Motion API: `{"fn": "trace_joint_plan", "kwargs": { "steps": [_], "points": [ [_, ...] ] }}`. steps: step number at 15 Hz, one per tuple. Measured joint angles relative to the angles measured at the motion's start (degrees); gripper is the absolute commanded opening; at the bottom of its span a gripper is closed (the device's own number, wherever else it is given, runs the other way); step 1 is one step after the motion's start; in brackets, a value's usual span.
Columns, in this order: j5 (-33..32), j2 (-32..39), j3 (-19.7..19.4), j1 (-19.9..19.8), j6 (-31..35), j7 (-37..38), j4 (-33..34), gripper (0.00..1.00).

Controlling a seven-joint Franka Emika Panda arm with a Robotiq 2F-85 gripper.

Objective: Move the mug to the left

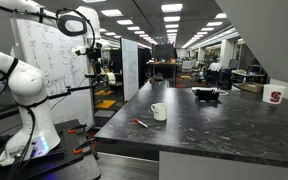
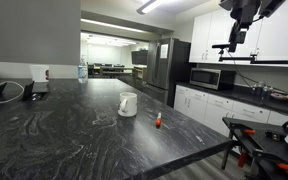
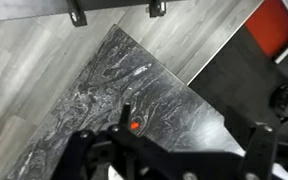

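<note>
The mug [image 1: 159, 111] is small, white and upright on the dark marbled counter [image 1: 214, 125], near the counter's end; it also shows in an exterior view [image 2: 128, 104]. My gripper [image 3: 191, 130] is open and empty. It hangs high above the floor beside the counter's corner, well away from the mug, as both exterior views show [image 1: 93, 52] [image 2: 239, 35]. The wrist view looks down on the counter corner [image 3: 144, 80]; only a bit of the mug shows there, at the bottom edge.
A red marker [image 1: 140, 123] [image 2: 157, 120] [image 3: 135, 125] lies near the mug. A white cup with a red logo [image 1: 275, 97] [image 2: 40, 73] and a black object [image 1: 206, 95] [image 2: 4, 92] stand at the counter's far end. A microwave [image 2: 212, 77] stands behind.
</note>
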Motion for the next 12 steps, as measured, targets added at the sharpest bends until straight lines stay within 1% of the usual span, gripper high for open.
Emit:
{"fn": "trace_joint_plan", "kwargs": {
  "steps": [2,3,6,9,10,12],
  "points": [
    [0.00,0.21,0.00,-0.19,0.54,0.00,0.07,1.00],
    [-0.01,0.59,-0.01,-0.35,1.84,0.00,0.15,1.00],
    [-0.31,4.46,-0.15,-0.49,8.21,-1.67,1.43,1.00],
    [-0.31,13.55,-1.08,-0.39,14.68,-5.89,5.18,1.00],
    [-0.31,17.71,-1.66,-0.37,16.89,-7.14,7.09,1.00],
    [-0.35,26.73,-2.75,-0.38,18.89,-9.79,11.96,1.00]
  ]
}}
